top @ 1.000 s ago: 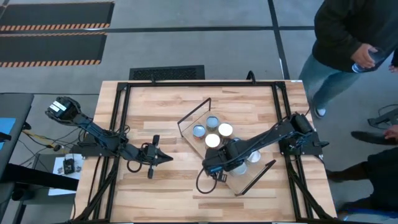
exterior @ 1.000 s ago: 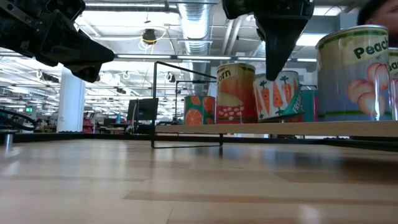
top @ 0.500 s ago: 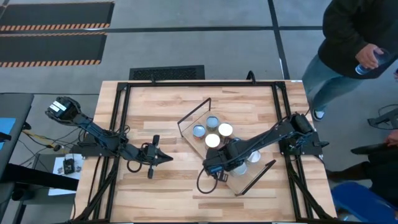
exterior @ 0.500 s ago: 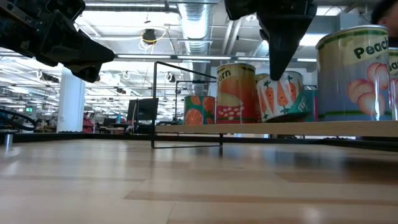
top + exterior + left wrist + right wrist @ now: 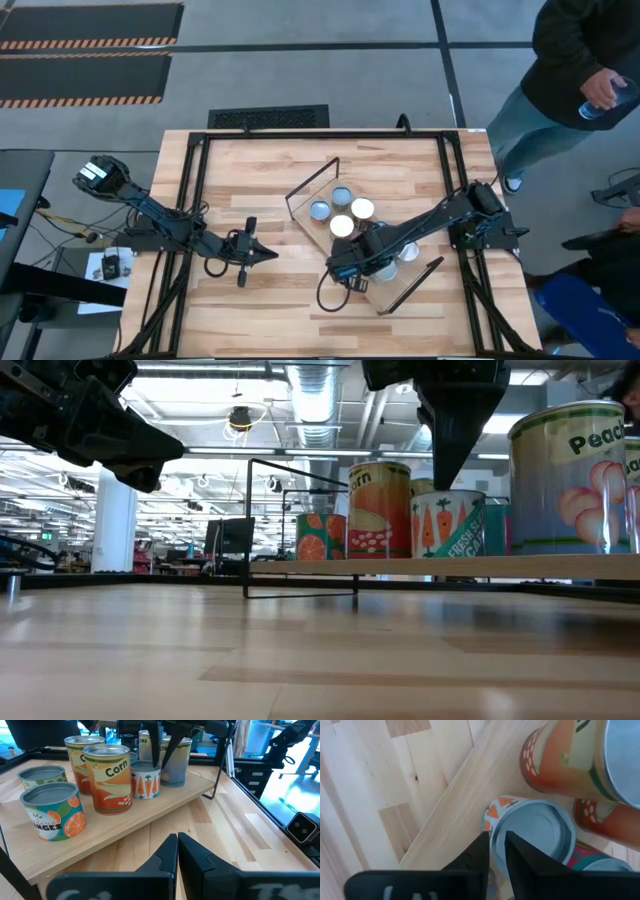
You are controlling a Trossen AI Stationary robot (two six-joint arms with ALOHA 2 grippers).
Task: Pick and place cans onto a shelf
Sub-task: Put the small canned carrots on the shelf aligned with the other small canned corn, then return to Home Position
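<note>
At center right of the high view, my right jaws (image 5: pixel 352 268) are nearly closed on the rim of the carrot can (image 5: pixel 447 523), upright on the shelf (image 5: pixel 440 566) beside the corn can (image 5: pixel 379 510). My left jaws (image 5: pixel 272 254) wait closed at center left over the bench (image 5: pixel 260 170).

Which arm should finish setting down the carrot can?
Right. The right gripper is directly above the carrot can, which stands upright on the shelf. The left gripper is shut and off the shelf.

Cans (image 5: pixel 342 226) stand clustered on the shelf (image 5: pixel 325 192), right of centre on the surface (image 5: pixel 270 300); right hand (image 5: pixel 352 268) above them.
</note>
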